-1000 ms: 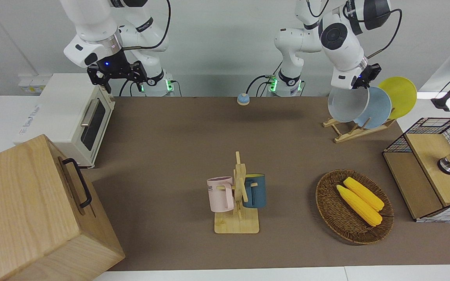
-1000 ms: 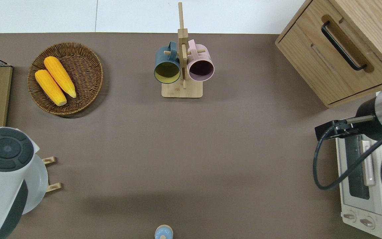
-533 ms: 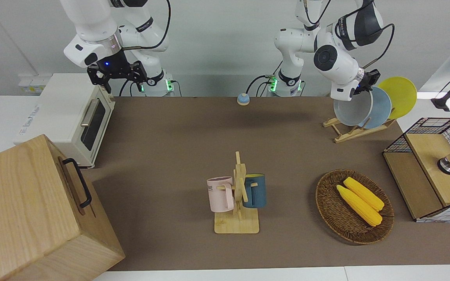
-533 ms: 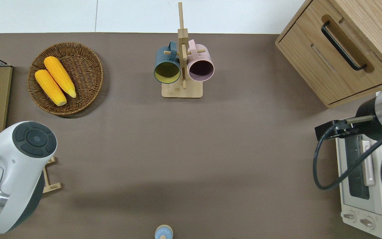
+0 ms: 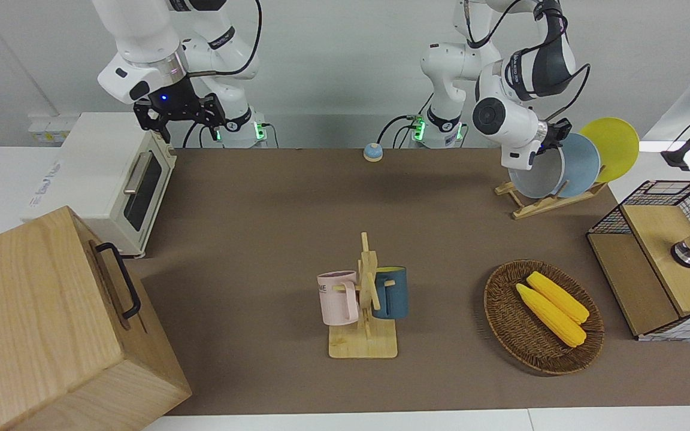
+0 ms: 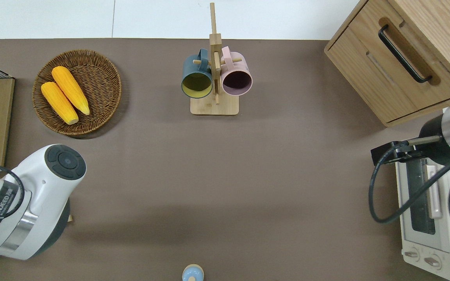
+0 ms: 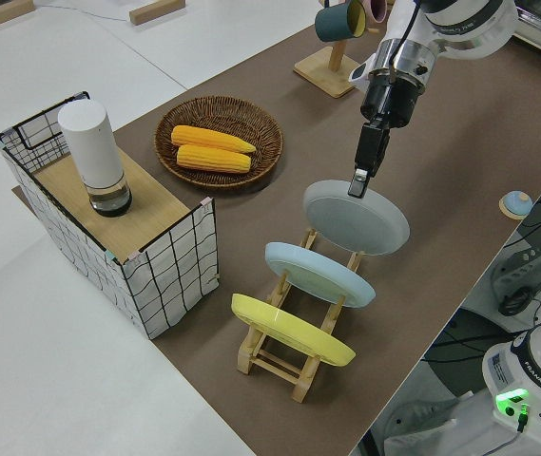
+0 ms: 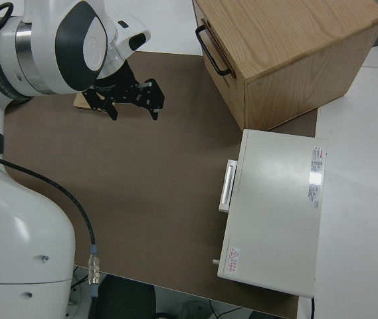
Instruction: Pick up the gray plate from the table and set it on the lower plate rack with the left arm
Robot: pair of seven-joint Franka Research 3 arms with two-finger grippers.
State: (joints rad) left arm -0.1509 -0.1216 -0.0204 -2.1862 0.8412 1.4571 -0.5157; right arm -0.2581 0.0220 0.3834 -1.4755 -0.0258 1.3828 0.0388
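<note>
My left gripper (image 7: 358, 180) is shut on the upper rim of the gray plate (image 7: 357, 218), which hangs tilted over the end slot of the lower plate rack (image 7: 294, 369), the end toward the table's middle. In the front view the gray plate (image 5: 535, 178) stands beside a light-blue plate (image 5: 586, 160) and a yellow plate (image 5: 613, 142) on the rack (image 5: 538, 205). I cannot tell whether its lower edge rests on the rails. In the overhead view the left arm (image 6: 33, 203) hides rack and plates. My right gripper (image 8: 133, 101) is open, empty and parked.
A wicker basket with two corn cobs (image 5: 542, 317) and a wire basket with a wooden shelf (image 5: 662, 257) lie farther from the robots than the rack. A mug stand (image 5: 364, 299), a small blue bell (image 5: 372, 152), a white toaster oven (image 5: 111, 173) and a wooden cabinet (image 5: 51, 323) stand elsewhere.
My left arm has lowered the gray plate down toward the rack's end slot, and its forearm has swung toward the table's middle. The right arm has not moved.
</note>
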